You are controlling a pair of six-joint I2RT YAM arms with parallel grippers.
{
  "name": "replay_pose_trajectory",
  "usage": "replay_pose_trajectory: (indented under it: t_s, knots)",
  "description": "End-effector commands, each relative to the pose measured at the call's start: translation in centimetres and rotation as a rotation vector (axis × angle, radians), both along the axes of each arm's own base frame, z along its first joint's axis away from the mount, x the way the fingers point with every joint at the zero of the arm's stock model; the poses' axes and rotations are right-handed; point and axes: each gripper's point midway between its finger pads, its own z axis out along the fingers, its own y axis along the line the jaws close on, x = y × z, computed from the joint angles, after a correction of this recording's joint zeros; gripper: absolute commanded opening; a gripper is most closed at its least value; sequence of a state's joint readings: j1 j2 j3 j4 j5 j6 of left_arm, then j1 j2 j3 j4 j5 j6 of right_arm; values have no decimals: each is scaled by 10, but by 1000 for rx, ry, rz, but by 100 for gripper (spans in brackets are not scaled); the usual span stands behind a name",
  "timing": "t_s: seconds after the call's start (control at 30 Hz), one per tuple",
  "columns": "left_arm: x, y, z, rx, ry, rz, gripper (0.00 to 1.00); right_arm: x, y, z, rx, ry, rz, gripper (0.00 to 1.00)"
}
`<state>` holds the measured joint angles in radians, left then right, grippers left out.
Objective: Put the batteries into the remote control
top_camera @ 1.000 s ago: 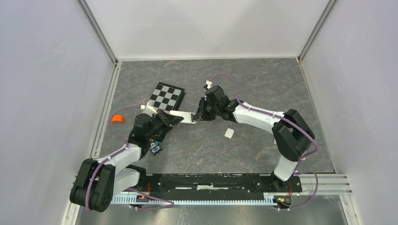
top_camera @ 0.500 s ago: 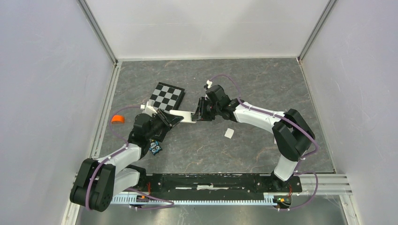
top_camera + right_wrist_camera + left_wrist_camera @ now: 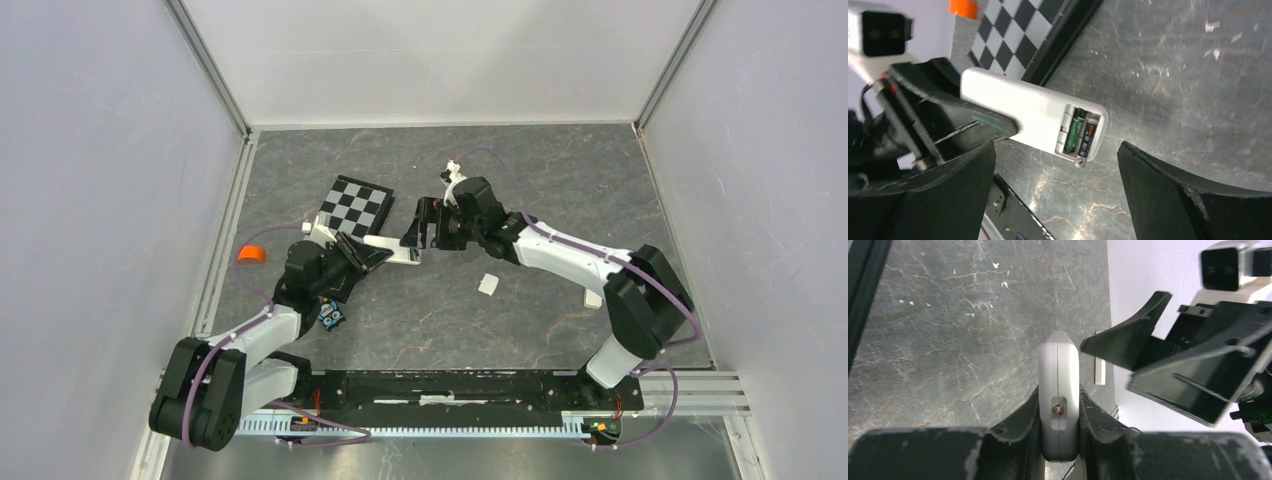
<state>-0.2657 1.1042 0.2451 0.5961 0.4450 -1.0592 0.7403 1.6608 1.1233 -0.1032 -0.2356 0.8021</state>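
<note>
One battery sits in the open bay of the remote control [image 3: 1018, 107], the other is only partly in, its end sticking out; left gripper [image 3: 1060, 410] clamps it, right gripper [image 3: 418, 226] stands wide, empty.

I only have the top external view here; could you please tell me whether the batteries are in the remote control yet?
Observer: Not fully. The right wrist view shows one battery lying in the open compartment at the end of the remote control, and the other only partly in, its end sticking out.
Operator: Thank you. Is a cover over them?
Observer: No, the compartment is uncovered, and their labels show.
Operator: Is the right hand touching the remote control?
Observer: I see no contact. The right hand is open, with its fingers on either side of that end.
</note>
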Motion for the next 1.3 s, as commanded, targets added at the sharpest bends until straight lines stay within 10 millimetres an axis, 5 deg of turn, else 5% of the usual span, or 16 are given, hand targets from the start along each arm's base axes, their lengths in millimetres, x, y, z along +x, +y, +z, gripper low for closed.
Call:
replay_pose_trajectory:
  t_s: [0.0,0.2,0.37,0.77,1.27]
  knots:
    - [-3,-14,32,-41,-63,-105,2,6,-1,63,107,-316,161,98]
    - [-32,-36,54,-132,-57,-342,2,-23,-21,82,41,-609,489,98]
    - [-53,-45,76,-269,-46,-490,2,-59,-36,67,18,-608,723,98]
    - [-59,-47,71,-266,-5,-543,2,-85,-38,53,76,-522,827,97]
    - [-58,-47,64,-251,18,-534,2,-82,-35,43,68,-473,843,67]
